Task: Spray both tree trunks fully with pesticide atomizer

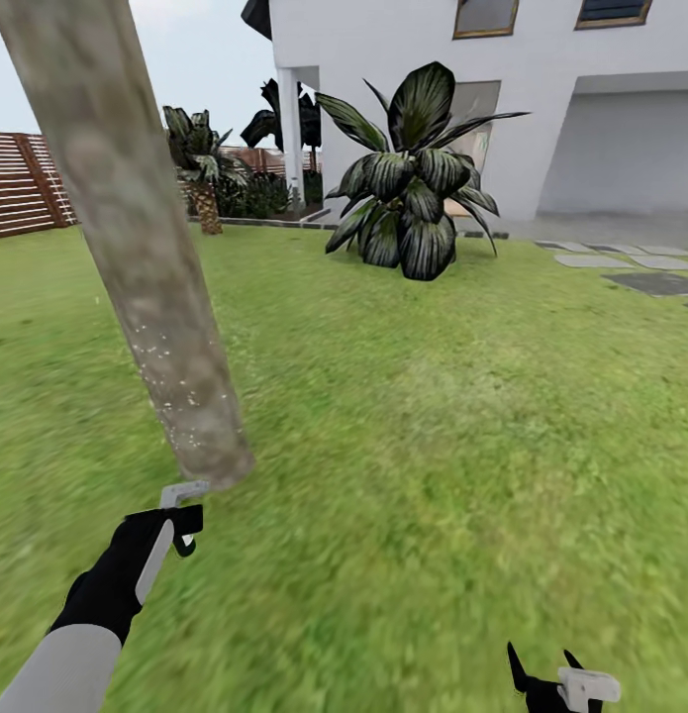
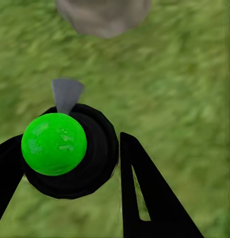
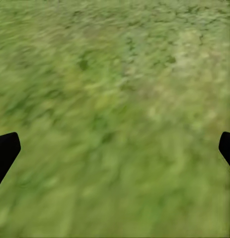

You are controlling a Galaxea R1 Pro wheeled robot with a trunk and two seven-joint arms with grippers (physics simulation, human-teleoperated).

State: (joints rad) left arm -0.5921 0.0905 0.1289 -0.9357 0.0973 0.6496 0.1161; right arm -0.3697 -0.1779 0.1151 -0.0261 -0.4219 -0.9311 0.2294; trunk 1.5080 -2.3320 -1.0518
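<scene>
The left pincer point(image 1: 182, 519), at the lower left of the head view, is clamped on the pesticide atomizer point(image 2: 70, 151), a small black bottle seen end-on in the left wrist view. There its round body sits between the black fingers point(image 2: 144, 188), topped by a bright green ball with a grey nozzle tab beyond it. In the head view only its pale grey spray head point(image 1: 183, 491) clears the pincer.

The target, a thick pale grey-brown mottled tree trunk point(image 1: 136, 248), rises from just above the pincer toward the upper left corner, its long axis leaning left. Its base meets the green grass lawn point(image 1: 433, 416) just beyond the nozzle, and white specks dot its lower part.

The left arm is much the nearer one. The next move probably means tilting the nozzle up along the trunk.

The right pincer point(image 1: 553, 676), at the lower right edge, stands apart and empty over grass.
</scene>
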